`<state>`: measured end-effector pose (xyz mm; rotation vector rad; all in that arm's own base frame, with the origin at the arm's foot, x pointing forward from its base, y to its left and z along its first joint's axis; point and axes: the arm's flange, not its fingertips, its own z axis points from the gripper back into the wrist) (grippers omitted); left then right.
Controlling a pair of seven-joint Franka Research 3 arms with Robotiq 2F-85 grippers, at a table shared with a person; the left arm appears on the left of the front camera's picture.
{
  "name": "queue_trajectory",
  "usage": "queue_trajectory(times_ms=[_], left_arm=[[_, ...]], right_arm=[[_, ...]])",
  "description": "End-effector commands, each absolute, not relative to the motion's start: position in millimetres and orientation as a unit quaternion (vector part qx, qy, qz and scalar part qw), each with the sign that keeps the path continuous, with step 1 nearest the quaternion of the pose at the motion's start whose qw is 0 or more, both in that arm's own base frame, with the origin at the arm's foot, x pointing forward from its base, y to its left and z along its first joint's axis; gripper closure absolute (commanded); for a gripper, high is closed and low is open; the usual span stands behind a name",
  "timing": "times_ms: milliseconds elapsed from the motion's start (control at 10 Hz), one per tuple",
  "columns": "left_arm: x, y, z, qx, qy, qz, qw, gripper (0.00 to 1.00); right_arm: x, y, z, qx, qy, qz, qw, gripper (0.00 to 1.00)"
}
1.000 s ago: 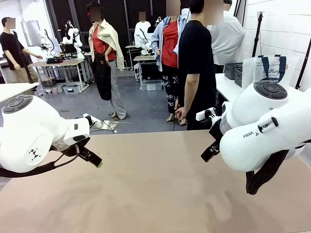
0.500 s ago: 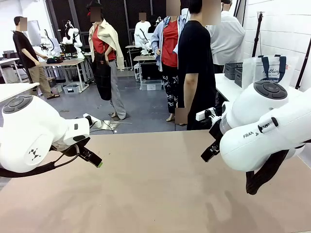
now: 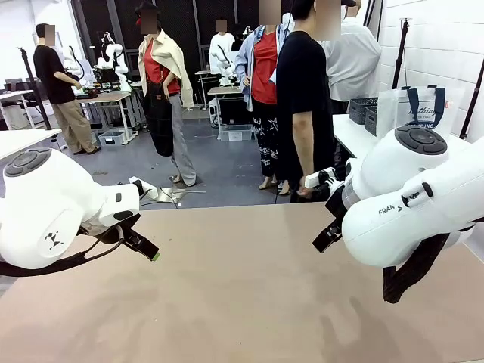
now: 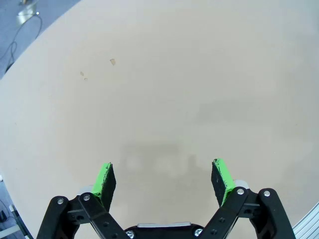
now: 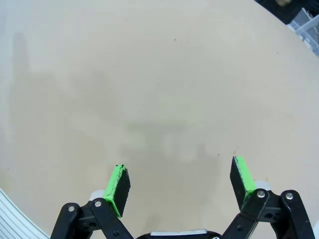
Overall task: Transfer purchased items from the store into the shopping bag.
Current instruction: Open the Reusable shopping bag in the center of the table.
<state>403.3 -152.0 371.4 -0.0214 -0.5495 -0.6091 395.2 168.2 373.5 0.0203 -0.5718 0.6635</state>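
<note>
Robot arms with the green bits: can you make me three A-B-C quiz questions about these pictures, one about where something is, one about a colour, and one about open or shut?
1. Where is the see-through white plastic bag with navy blue strap handles?
A. on the table between the arms
B. far back on the right, behind the right arm
C. on the floor

2. What colour are the pads on the left arm's fingers?
A. red
B. green
C. blue

3. How are the right arm's fingers?
A. wide open, holding nothing
B. shut on a yellow box
C. shut on a bag handle

Answers:
1 B, the front view shows it past the right arm's white shell.
2 B, bright green strips show in the left wrist view.
3 A, bare tan tabletop shows in the gap between them.
</note>
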Motion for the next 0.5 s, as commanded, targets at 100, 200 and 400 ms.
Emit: queue_trajectory(times_ms=[100,200,400], left_arm=[[403.6,-151.0,371.4,-0.01,-0.267,-0.295,0.917,0.0],[403.6,-151.0,371.4,-0.01,-0.267,-0.295,0.917,0.0],[403.6,-151.0,371.4,-0.01,-0.267,-0.295,0.917,0.0]], right_arm=[[395.3,168.1,373.5,0.01,-0.277,0.321,0.906,0.0],[395.3,168.1,373.5,0.01,-0.277,0.321,0.906,0.0],[395.3,168.1,373.5,0.01,-0.277,0.321,0.906,0.0]])
